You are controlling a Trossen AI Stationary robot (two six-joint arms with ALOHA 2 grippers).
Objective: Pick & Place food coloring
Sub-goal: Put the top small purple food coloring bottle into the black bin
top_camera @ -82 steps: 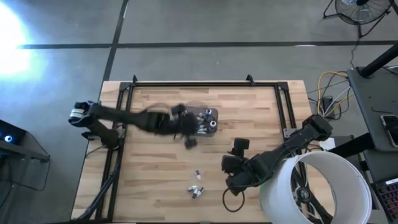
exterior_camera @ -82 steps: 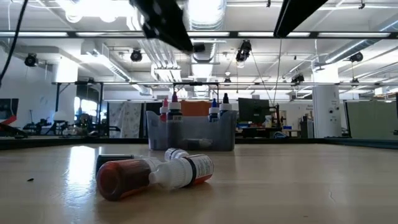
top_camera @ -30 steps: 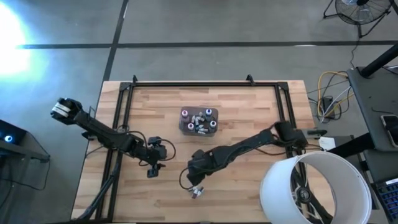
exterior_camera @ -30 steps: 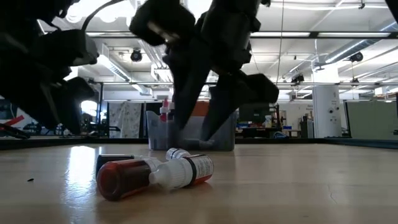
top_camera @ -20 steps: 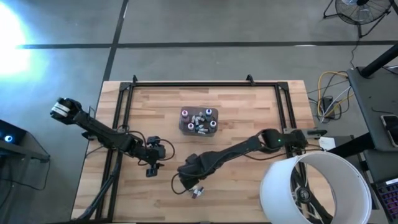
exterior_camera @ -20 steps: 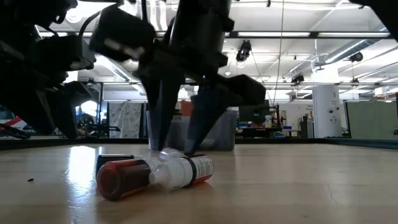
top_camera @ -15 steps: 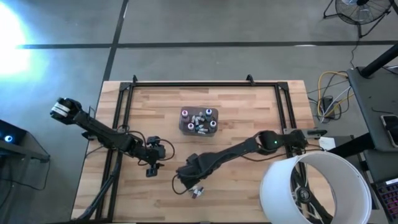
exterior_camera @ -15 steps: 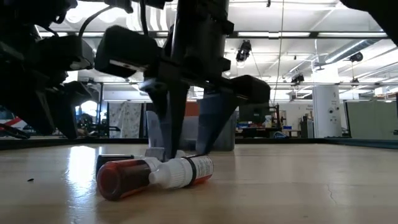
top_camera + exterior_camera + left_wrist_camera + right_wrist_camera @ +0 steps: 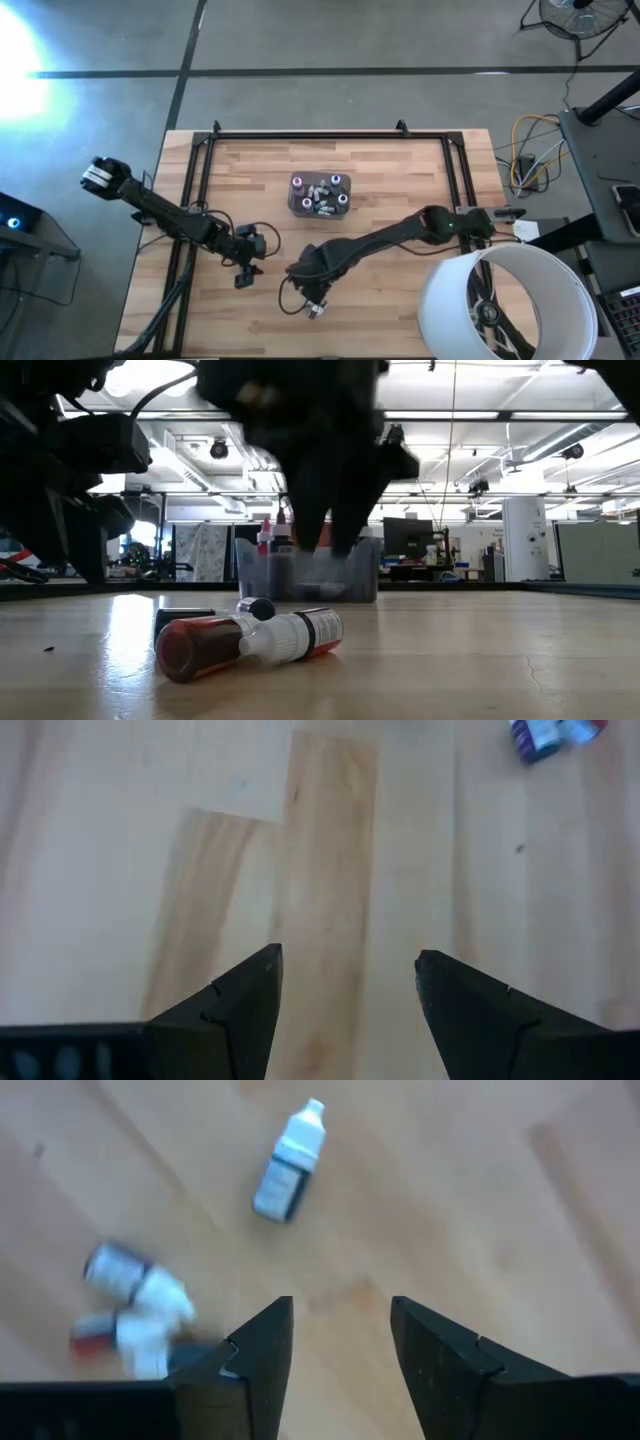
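Right wrist view shows the right hand (image 9: 338,1345) open and empty over light, slippery, roll-prone bottles (image 9: 288,1162) lying on the surface (image 9: 480,1200), best pinched across the body

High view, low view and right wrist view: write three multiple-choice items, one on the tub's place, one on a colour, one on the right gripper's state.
1. Where does the tub stand?
A. In the middle of the table
B. At the table's front left corner
C. In the left gripper

2. What colour fills the lying bottle nearest the low camera?
A. Green
B. Yellow
C. Red

3. How is the right gripper?
A. Shut on a bottle
B. Open and empty
C. Out of view

Key: 1 A, the high view shows it mid-table; 2 C, its body shows red; 3 B, bare wood shows between its spread fingers.
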